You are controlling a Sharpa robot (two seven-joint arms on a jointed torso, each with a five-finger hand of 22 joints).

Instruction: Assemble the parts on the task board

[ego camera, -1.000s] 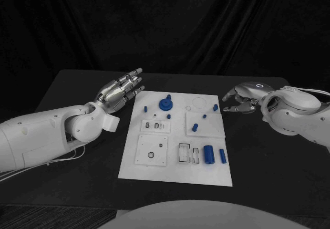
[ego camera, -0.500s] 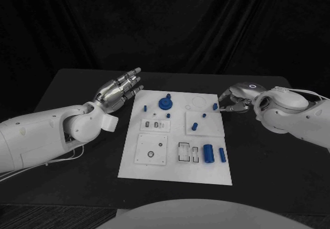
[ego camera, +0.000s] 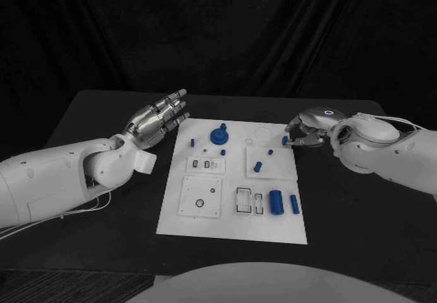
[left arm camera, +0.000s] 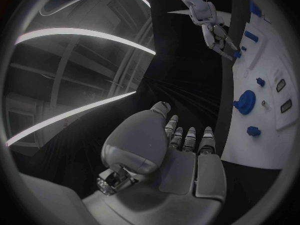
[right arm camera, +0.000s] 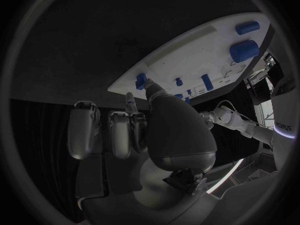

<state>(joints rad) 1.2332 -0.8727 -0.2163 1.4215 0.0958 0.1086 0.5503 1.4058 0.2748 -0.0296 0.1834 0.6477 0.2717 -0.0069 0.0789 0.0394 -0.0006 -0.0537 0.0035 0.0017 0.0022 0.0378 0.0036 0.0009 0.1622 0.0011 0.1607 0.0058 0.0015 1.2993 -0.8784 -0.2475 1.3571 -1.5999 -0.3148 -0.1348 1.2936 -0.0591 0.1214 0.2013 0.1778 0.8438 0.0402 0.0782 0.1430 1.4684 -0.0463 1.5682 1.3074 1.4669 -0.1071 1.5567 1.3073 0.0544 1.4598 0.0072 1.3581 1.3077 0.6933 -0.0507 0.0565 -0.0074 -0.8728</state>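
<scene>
The right hand (ego camera: 305, 134) is reaching at the small blue peg (ego camera: 285, 140) standing near the right edge of the white board (ego camera: 232, 221), toward its far end, and the step in hand looks like taking hold of that peg. In the right wrist view only the thumb tip is at the peg (right arm camera: 141, 81), one fingertip still short of it so far as can be seen, while the other fingers are hanging apart and idle; whether the thumb is truly bearing on the peg or only touching it I cannot tell. To do this well, the fingertips should be closing squarely on the peg's sides, low enough not to tip it, and lifting straight up before carrying it anywhere, since the board edge is just beside it and a sideways drag could knock it onto the black table (ego camera: 364, 214). The left hand (ego camera: 160, 120) is hovering off the board's left far corner, fingers straight and spread, holding nothing, well apart from the peg. The other blue pieces are sitting across the board, among them a round knob (ego camera: 218, 135) near the far middle.
</scene>
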